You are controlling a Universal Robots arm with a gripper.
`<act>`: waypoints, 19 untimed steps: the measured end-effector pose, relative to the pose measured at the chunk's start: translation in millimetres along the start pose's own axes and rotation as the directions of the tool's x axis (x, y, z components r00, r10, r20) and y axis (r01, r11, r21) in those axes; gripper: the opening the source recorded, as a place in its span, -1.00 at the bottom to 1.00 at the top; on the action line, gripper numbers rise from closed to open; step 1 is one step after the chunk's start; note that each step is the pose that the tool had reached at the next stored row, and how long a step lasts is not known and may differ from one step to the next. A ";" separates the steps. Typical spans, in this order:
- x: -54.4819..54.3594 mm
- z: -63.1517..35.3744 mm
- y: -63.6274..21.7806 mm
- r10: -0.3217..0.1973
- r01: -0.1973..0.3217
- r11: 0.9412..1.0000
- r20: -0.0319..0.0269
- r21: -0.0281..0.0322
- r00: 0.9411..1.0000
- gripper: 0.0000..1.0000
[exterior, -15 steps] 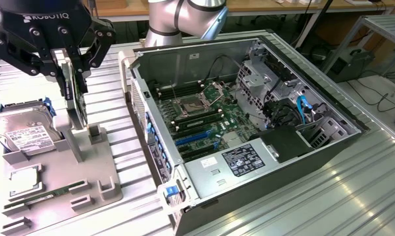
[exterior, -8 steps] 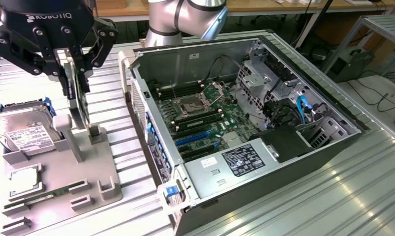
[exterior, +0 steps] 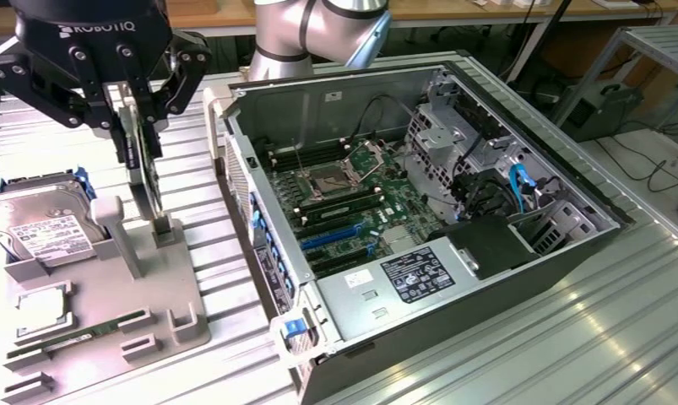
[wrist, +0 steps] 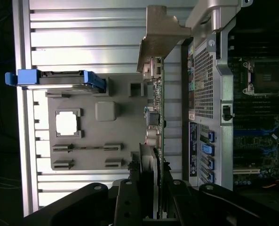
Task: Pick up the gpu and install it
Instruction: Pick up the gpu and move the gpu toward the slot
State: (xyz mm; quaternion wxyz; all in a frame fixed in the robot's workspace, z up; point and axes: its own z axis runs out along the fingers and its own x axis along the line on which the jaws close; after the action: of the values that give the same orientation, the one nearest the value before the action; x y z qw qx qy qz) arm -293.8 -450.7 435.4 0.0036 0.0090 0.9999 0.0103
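Ribbed metal tabletop (exterior: 609,337) is carrying a grey tray (exterior: 96,333) holding a hard drive (exterior: 40,228), beside an open computer case (exterior: 452,329). Pointing straight down over the tray, the gripper (exterior: 136,126) is clamping the upright gpu (exterior: 142,181) between narrowed fingers (wrist: 125,200).

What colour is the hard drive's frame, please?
The frame is blue, clearest in the wrist view.

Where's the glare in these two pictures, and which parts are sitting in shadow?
Exterior view: even daylight, a soft sheen on the ribbed table, the open computer case well lit inside. Wrist view: the same table washed out white, the pincer gripping the gpu nearly black, the case interior dim.
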 end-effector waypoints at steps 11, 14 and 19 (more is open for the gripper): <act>-10.7 0.1 0.2 0.000 0.000 1.000 0.000 0.000 1.000 -0.45; -14.1 0.1 0.2 0.000 0.000 1.000 0.000 0.000 1.000 -0.45; -18.5 0.1 0.3 0.000 0.000 1.000 0.000 0.000 1.000 -0.45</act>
State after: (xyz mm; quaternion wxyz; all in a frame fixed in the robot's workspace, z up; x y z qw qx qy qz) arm -275.4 -450.8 435.4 0.0036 0.0090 0.9999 0.0103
